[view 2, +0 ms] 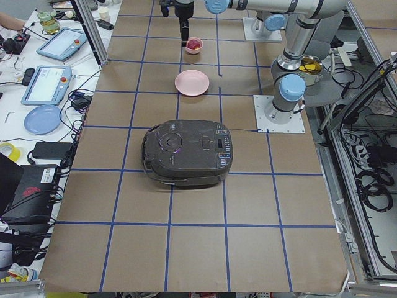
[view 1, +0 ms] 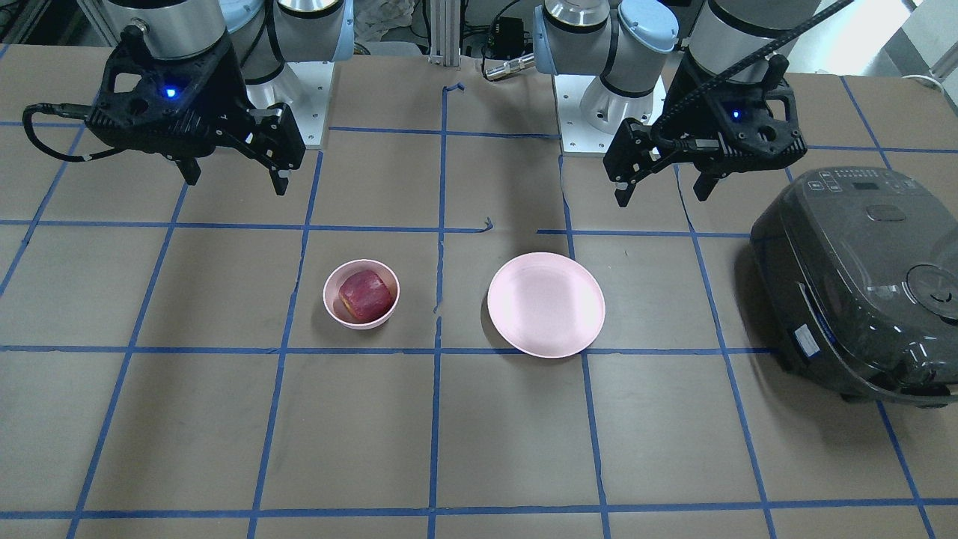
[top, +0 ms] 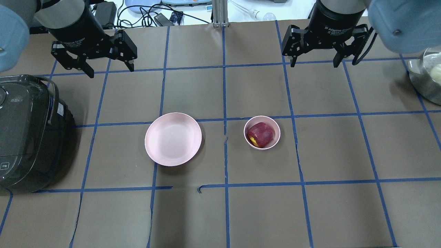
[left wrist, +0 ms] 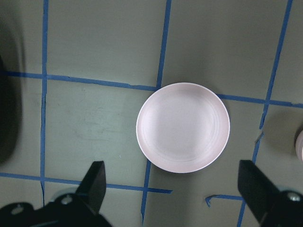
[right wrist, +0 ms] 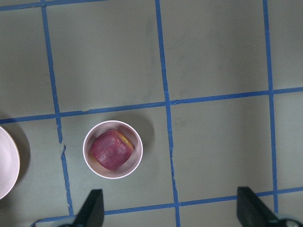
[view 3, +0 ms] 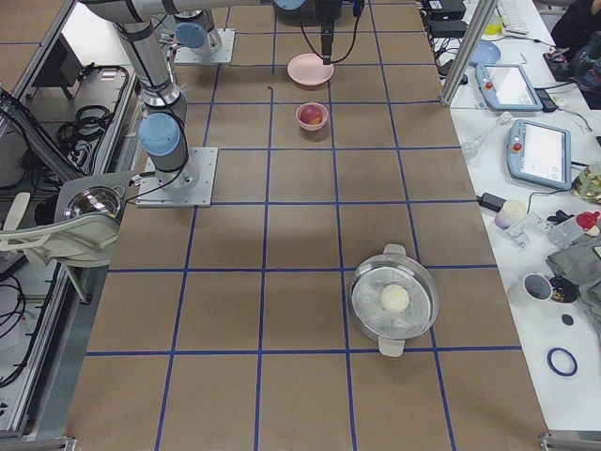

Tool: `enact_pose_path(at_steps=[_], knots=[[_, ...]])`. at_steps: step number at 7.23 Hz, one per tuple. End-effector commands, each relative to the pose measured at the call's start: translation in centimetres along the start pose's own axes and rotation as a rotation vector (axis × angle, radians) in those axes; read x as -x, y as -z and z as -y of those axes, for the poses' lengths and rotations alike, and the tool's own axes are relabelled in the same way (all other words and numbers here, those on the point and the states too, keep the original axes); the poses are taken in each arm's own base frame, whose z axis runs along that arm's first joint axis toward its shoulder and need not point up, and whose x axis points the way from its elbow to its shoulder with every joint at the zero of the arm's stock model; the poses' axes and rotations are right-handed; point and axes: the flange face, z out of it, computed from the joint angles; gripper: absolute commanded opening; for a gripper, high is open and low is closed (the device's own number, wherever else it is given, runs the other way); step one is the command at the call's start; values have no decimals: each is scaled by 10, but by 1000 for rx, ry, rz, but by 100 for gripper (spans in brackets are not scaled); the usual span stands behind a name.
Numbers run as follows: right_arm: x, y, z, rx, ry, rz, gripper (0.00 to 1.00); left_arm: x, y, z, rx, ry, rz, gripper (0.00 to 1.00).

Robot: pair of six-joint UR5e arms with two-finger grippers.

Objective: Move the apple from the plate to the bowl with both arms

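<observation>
The dark red apple lies inside the small pink bowl right of the table's middle; both also show in the front view, the apple in the bowl, and in the right wrist view, the apple in the bowl. The wide pink plate is empty; it also shows in the front view and the left wrist view. My left gripper is open and empty, high above the table behind the plate. My right gripper is open and empty, high behind the bowl.
A dark rice cooker stands at the table's left edge, left of the plate. A steel pot with a pale round thing in it sits at the far right. Blue tape lines grid the brown table.
</observation>
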Motion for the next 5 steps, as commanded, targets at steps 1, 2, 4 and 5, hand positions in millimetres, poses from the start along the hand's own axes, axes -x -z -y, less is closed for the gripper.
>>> enact_pose_path(at_steps=[1, 2, 4, 5], knots=[[0, 0, 0, 0, 0, -5, 100, 1, -5, -4, 10, 0, 5, 100], [0, 0, 0, 0, -1, -3, 100, 1, -5, -4, 12, 0, 6, 100], [0, 0, 0, 0, -1, -5, 100, 3, -7, -3, 13, 5, 5, 100], [0, -1, 0, 1, -1, -5, 100, 4, -7, -3, 13, 7, 5, 100]])
